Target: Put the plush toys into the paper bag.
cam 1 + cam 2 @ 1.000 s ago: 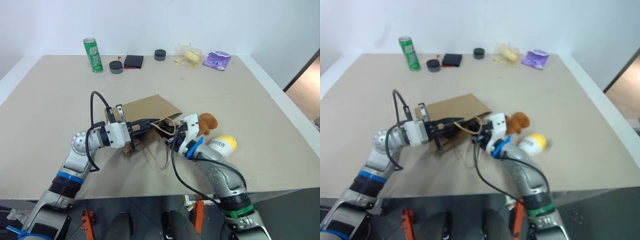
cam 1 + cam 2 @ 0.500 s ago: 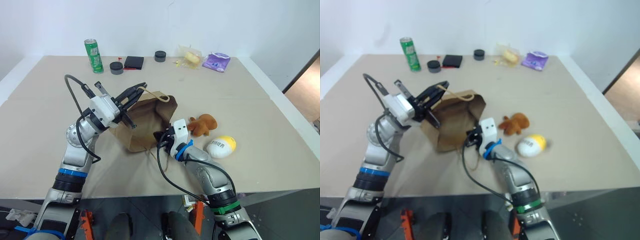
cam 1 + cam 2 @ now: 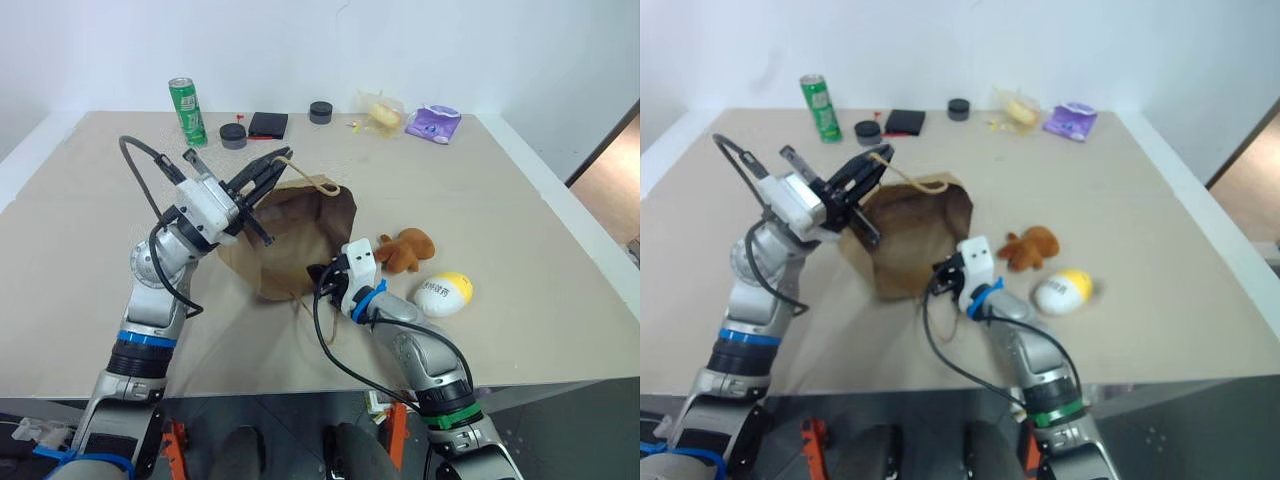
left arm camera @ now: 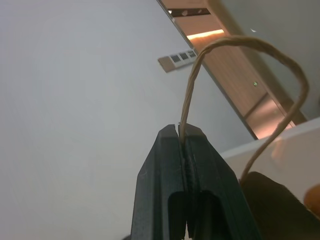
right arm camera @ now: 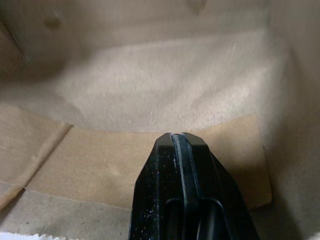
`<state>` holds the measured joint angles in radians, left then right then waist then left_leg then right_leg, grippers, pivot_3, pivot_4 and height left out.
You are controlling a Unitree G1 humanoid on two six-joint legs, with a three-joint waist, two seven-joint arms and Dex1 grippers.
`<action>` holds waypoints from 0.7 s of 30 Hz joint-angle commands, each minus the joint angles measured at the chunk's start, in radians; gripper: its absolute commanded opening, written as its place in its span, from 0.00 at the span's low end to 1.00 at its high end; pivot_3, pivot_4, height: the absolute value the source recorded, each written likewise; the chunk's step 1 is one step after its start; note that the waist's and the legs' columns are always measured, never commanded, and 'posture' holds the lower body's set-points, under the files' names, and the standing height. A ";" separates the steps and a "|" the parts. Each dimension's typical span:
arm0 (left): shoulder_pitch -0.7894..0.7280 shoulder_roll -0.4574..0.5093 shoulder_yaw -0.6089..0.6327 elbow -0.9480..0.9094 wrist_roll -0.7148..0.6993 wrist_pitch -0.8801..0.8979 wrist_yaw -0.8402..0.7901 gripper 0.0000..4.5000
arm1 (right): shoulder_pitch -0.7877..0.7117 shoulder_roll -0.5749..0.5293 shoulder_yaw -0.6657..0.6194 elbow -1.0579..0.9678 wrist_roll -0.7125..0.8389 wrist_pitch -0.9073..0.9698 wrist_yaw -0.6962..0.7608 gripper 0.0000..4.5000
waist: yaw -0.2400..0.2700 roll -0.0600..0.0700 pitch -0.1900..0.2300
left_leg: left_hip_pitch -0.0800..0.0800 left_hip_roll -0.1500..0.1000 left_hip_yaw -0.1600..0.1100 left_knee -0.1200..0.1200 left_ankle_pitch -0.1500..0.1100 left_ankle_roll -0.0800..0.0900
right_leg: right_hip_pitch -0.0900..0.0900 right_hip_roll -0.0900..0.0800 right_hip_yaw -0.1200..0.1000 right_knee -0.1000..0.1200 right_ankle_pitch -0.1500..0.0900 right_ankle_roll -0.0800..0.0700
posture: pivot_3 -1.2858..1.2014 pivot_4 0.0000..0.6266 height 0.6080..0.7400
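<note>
Beige and matte, the bench (image 3: 90, 250) meets a white wall, and mid-bench the paper bag (image 3: 290, 235) is propped up, the plush toys (image 3: 407, 250) lying just beside it toward the right edge. The left wrist view shows the left gripper (image 4: 185, 136) fingers pinched on the bag's cord handle (image 4: 200, 65). The right wrist view shows the right gripper (image 5: 181, 139) fingers pressed together inside the bag's mouth.

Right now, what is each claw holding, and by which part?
The left claw is shut on the paper bag, pinching its cord handle. The right claw is shut inside the bag's mouth, gripping nothing visible.
</note>
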<state>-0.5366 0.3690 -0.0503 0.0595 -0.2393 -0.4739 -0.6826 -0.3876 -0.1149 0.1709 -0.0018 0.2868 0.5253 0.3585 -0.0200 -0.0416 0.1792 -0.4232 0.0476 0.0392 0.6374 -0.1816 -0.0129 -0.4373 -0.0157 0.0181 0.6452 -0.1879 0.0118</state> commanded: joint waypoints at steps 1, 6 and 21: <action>0.040 0.008 -0.039 -0.033 -0.011 0.024 -0.051 0.00 | 0.019 -0.034 -0.022 -0.075 0.007 -0.031 0.047 0.01 | 0.001 0.000 0.000 | 0.000 0.000 0.000 0.000 0.000 0.000 | 0.000 0.000 0.000 0.000 0.000 0.000 | 0.52 0.24 1.00; 0.072 -0.002 -0.045 -0.031 -0.005 0.004 -0.071 0.00 | 0.030 -0.087 -0.080 -0.272 0.106 0.004 0.119 0.32 | 0.000 0.001 0.001 | -0.002 0.000 0.001 0.000 0.000 0.000 | -0.002 0.000 0.000 0.000 -0.001 -0.002 | 0.52 0.24 1.00; 0.076 -0.002 -0.036 -0.032 -0.010 0.008 -0.072 0.00 | 0.300 -0.692 -0.547 -0.450 0.331 0.354 0.257 1.00 | -0.001 0.001 0.001 | -0.001 -0.003 0.002 0.000 0.000 0.000 | -0.001 -0.004 0.000 -0.001 -0.003 -0.003 | 0.52 0.24 1.00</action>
<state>-0.4573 0.3678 -0.1039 0.0609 -0.2380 -0.4593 -0.7537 -0.0878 -0.8027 -0.3676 -0.4646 0.6260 0.8625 0.6227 -0.0209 -0.0405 0.1806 -0.4227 0.0450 0.0410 0.6377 -0.1817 -0.0130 -0.4378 -0.0195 0.0187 0.6441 -0.1907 0.0083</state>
